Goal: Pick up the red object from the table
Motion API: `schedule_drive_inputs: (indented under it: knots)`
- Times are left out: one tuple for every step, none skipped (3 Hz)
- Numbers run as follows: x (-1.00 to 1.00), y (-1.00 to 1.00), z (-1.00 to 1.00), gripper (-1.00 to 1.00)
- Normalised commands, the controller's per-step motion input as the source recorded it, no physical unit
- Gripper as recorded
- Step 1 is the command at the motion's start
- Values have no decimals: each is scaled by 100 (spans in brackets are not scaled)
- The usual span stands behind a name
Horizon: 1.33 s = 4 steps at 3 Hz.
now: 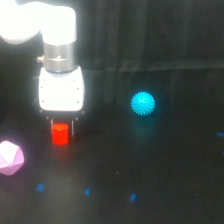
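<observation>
Pincer: pincer (61,128) points straight down, its thin dark fingers at either side of the red block (60,134), not yet closed on it.
Red block: upright between the fingers, at or just above the table (165,190); contact unclear.
Bystanders: cyan spiky ball (143,103) well apart; pink polyhedron (10,157) near the exterior view's left edge.
</observation>
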Motion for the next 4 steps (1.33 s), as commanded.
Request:
schedule_drive_inputs:
  knots:
    - [4, 30, 68, -100]
    - [91, 11, 97, -100]
    - [86, 41, 50, -84]
    - [78, 40, 93, -96]
